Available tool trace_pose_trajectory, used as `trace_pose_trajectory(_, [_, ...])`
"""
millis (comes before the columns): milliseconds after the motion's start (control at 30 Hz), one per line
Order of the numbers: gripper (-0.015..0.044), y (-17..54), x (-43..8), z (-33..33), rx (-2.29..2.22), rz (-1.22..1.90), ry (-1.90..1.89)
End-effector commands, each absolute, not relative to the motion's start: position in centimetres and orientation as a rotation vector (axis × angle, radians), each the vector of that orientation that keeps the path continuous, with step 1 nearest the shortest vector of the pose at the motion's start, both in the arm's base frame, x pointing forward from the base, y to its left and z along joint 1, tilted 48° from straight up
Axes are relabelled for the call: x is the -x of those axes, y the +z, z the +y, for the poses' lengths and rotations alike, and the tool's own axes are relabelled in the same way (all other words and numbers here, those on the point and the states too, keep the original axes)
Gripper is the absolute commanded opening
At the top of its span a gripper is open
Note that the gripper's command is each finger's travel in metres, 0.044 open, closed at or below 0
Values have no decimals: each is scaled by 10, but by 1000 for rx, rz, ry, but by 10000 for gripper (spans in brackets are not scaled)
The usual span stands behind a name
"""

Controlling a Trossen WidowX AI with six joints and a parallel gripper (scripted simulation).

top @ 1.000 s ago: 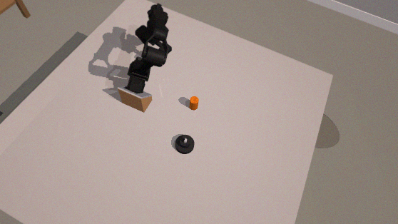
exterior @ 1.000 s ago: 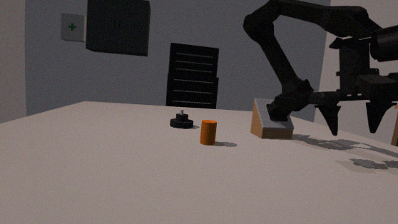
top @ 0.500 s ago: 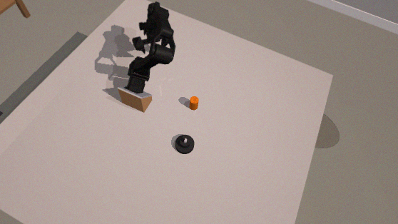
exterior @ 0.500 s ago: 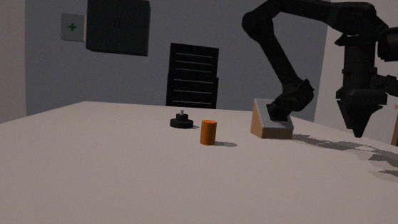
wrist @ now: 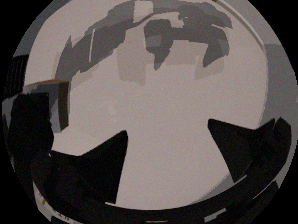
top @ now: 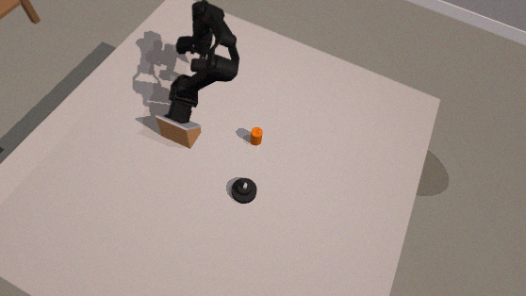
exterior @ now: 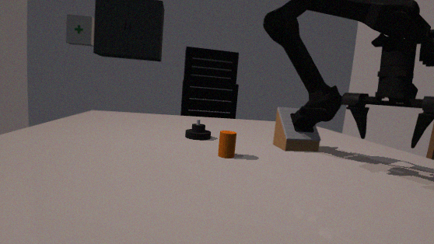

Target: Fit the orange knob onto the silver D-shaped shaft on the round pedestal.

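The orange knob stands upright on the table, its hole hidden underneath. The black round pedestal stands apart from it, with the bare silver shaft pointing up. The shaft's flat side is too small to make out. My gripper is wide open and empty, its fingers pointing down above the table, on the far side of the wedge block from the pedestal and well away from the knob. Neither knob nor pedestal shows in the wrist view.
The arm rises from a wooden wedge block with a grey top, which stands beside the knob and pedestal area and also shows at the left of the wrist view. The arm's shadow falls on the table.
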State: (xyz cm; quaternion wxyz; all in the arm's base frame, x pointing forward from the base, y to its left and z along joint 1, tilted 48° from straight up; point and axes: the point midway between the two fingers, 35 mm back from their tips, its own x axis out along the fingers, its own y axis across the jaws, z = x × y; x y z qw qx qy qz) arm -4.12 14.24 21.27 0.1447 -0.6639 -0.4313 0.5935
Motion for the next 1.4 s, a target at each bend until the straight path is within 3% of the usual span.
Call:
trace_pose_trajectory(0, [440, 223, 41, 143, 2385, -2272, 1168])
trace_pose_trajectory(200, [440, 225, 42, 143, 2481, -2708, 788])
trace_pose_trajectory(733, [440, 225, 41, 143, 2488, -2695, 804])
trace_pose_trajectory(1033, [440, 202, 18, 160, 2534, -1538, 1622])
trace_pose_trajectory(1367, [440, 179, -24, 180, 2124, -321, 1827])
